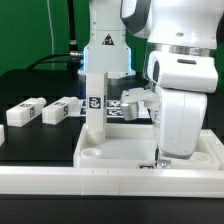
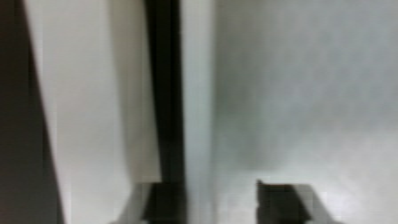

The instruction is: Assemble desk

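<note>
Exterior view: arm bent down, fingers at tabletop.

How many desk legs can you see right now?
3. An upright leg stands in the tabletop; one lying leg and another leg rest on the table at the exterior view's left. A fourth may be hidden behind the arm.

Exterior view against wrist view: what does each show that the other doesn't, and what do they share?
Only the exterior view shows the layout: an upright leg standing in the tabletop, two loose legs lying on the exterior view's left, and the arm bent low over the tabletop. Only the wrist view shows the dark fingertips apart, and a dark vertical gap between blurred white surfaces. Both show white desk plastic, but I cannot tell which part the wrist view sees.
</note>
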`<action>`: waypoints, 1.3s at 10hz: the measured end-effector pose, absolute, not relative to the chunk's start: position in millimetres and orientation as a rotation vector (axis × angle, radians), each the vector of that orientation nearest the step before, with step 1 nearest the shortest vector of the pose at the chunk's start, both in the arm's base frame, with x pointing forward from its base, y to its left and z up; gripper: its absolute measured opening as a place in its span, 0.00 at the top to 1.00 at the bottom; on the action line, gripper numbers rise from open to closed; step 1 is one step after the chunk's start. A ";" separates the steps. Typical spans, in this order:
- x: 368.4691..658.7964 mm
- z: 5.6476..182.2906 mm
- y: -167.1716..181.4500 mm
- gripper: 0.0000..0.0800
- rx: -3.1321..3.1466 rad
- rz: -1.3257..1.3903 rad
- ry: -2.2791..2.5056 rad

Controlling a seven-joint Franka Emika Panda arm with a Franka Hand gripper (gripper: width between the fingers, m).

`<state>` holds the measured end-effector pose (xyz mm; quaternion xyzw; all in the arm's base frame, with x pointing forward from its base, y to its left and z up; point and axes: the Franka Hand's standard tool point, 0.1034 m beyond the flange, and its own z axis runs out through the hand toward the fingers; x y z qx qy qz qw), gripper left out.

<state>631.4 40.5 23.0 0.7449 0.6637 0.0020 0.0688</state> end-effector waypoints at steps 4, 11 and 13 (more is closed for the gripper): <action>622.7 54.6 16.3 0.21 2.273 -0.094 2.004; 619.7 80.7 -27.4 0.19 2.315 -0.104 1.932; 618.6 79.5 -29.6 0.19 2.377 -0.099 1.857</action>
